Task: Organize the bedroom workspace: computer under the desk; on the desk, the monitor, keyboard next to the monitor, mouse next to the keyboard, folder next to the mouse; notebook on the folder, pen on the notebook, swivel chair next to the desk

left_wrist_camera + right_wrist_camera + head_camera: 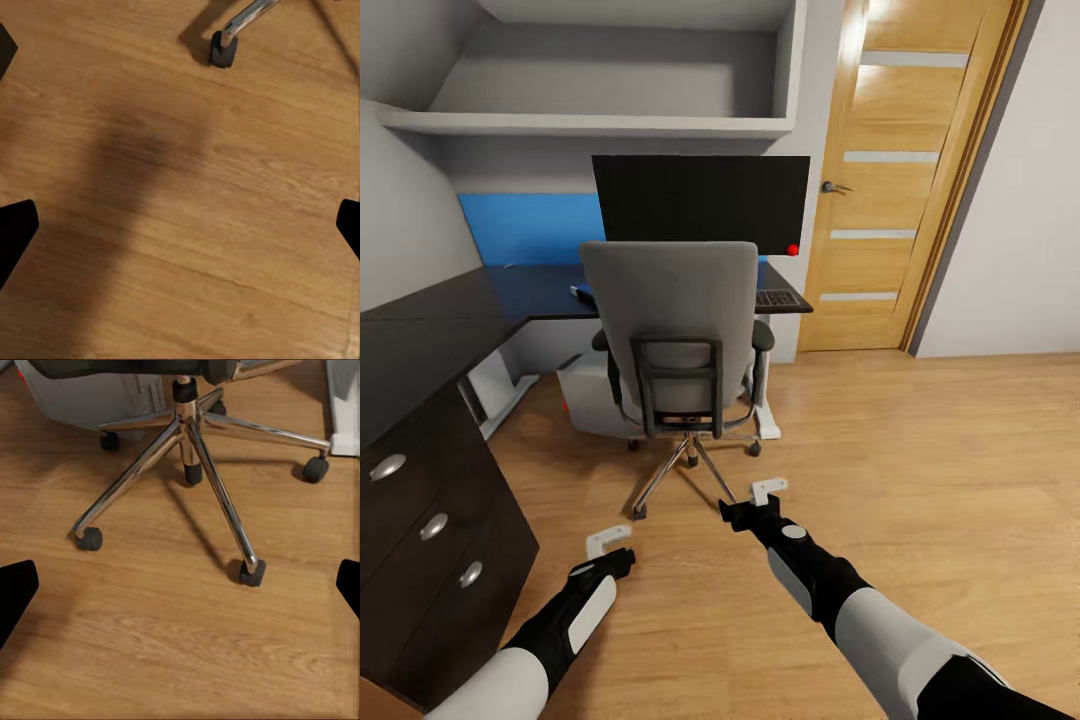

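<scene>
Robot's parked behind the chair, which sits tucked up to the tabletop with its back to the camera. Monitor is up on the tabletop, keyboard peeks out at the right just below it, and the computer is on the floor under there. Can't see the folder, the seat is hidden by the backrest. Both arms hang low over the floor; left gripper and right gripper have jaws spread wide, holding nothing. Looks like the folder step is up: next move is probably getting around the chair to see the seat.
</scene>
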Motion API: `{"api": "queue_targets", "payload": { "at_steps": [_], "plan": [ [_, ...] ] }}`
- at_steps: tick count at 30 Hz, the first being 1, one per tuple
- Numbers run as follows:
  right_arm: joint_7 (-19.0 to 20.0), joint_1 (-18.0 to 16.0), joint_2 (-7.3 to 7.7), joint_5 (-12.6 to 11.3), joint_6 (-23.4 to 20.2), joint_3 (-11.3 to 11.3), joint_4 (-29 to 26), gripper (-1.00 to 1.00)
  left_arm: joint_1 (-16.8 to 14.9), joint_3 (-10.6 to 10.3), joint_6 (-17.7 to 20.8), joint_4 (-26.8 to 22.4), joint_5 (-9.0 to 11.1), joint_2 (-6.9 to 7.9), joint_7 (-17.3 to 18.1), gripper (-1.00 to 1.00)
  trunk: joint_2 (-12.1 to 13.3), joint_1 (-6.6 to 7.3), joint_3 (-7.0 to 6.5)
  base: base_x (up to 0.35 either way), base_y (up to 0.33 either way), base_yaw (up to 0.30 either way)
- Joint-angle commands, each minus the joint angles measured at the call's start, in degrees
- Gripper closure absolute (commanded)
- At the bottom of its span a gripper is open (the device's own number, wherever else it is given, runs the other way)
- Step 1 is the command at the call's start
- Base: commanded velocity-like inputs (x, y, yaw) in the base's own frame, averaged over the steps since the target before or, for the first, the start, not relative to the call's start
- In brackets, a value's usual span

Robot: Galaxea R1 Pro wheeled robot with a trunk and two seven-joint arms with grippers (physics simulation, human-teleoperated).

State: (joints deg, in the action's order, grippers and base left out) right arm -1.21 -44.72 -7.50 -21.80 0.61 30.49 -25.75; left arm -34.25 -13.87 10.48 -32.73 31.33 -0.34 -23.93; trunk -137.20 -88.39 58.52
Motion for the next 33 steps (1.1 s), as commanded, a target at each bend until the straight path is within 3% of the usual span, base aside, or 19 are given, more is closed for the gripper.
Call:
{"api": "queue_targets", "payload": {
  "at_steps": [1,12,18,26,28,33],
  "plan": [
    [-0.14,-0.05,0.11,-0.59,0.05,0.37,0.04,-1.00,-0.03,-0.32,0.18,0.27,0.39,0.06,-0.48,-1.00,-0.02,0.01,0.05,-0.019,-0.005,0.000],
    [-0.32,0.96,0.52,-0.74,0.08,0.38,1.90,-1.00,0.01,-0.28,0.10,3.01,0.47,0.14,-0.51,-1.00,3.59,1.99,-1.56,-0.005,-0.001,0.000],
    [-0.41,1.82,0.61,-0.64,0.42,0.37,6.32,-1.00,0.03,-0.31,-0.05,8.70,0.38,0.10,-0.56,-1.00,5.99,3.31,-2.64,0.000,0.000,0.000],
    [-0.30,1.99,1.06,-1.17,1.32,0.34,15.18,-1.00,0.06,-0.31,-11.82,20.36,0.34,0.09,2.43,-1.00,9.20,5.07,-4.08,0.000,0.000,0.000],
    [-0.33,2.35,1.10,-1.40,5.59,0.30,19.64,-1.00,0.06,-0.31,-16.49,26.52,0.33,0.09,5.45,-1.00,10.00,5.51,-4.44,0.000,0.000,0.000],
    [-0.40,3.38,0.98,-1.41,10.69,0.34,22.82,-1.00,0.06,-0.35,-17.50,29.58,0.31,-0.03,6.64,-1.00,12.01,6.60,-5.33,0.000,0.000,0.000]
  ]
}}
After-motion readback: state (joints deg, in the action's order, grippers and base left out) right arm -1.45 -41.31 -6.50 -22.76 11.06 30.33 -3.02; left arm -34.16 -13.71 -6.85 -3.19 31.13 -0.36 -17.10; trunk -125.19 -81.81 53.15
